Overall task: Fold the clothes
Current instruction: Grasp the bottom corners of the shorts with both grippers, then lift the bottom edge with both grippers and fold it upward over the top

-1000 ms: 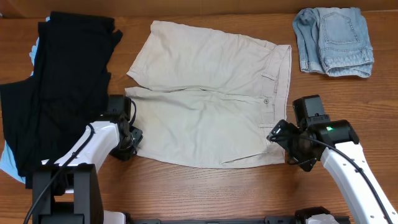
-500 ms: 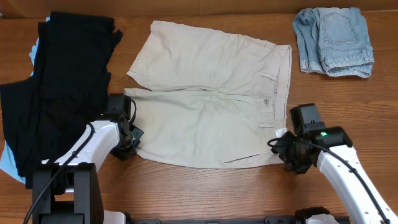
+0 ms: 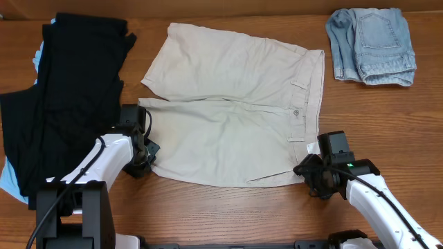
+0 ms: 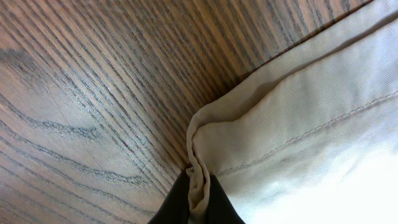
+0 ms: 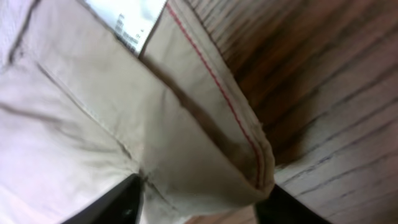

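Folding barely starting: khaki shorts point(image 3: 228, 131) lying flat; left gripper point(image 3: 148, 155) pinching hem point(image 4: 199, 168) at 8 o'clock, right gripper point(image 3: 305, 170) straddling waistband point(image 5: 211, 93), spread, 4 o'clock.

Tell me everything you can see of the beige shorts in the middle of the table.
The beige shorts are pale khaki woven cloth, lying flat and spread on the wooden table, waistband to the right with a button, belt loops and a white tag. The left gripper pinches a leg hem corner; the right gripper straddles the waistband corner, fingers apart.
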Robot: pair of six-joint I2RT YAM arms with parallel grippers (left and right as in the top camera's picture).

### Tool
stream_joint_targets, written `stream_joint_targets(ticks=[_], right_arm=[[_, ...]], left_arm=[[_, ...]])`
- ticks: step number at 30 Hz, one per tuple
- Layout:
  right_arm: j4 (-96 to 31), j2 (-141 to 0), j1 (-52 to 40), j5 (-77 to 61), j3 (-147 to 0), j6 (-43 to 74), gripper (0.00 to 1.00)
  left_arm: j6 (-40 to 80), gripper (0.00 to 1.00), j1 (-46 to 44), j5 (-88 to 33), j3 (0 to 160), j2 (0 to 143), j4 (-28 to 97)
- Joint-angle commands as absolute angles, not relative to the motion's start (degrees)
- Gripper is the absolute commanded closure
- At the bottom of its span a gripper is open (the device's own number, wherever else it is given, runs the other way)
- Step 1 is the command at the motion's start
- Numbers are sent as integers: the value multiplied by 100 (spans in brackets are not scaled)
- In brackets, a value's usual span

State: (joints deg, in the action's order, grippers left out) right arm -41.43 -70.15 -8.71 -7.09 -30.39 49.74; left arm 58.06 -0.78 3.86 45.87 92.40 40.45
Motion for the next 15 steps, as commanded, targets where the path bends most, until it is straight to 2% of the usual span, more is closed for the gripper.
stream_joint_targets(ticks=[1,5,7,15], right_arm=[[-4077,-7028,-906,-760,-3006,4995,61],[-4077,-7026,-906,-760,-3006,4995,92],[-4073,-7026,-904,-760,-3006,4998,96],[-4329,-6945,-838,-760,-3516,4639,96]], left_arm=[[5697,96,-78,486,4375,9522,4132],[5457,96,-78,484,4604,9507,4228],[5306,96,-78,484,4781,9502,4333],[4130,96,-78,484,6184,9502,4952]])
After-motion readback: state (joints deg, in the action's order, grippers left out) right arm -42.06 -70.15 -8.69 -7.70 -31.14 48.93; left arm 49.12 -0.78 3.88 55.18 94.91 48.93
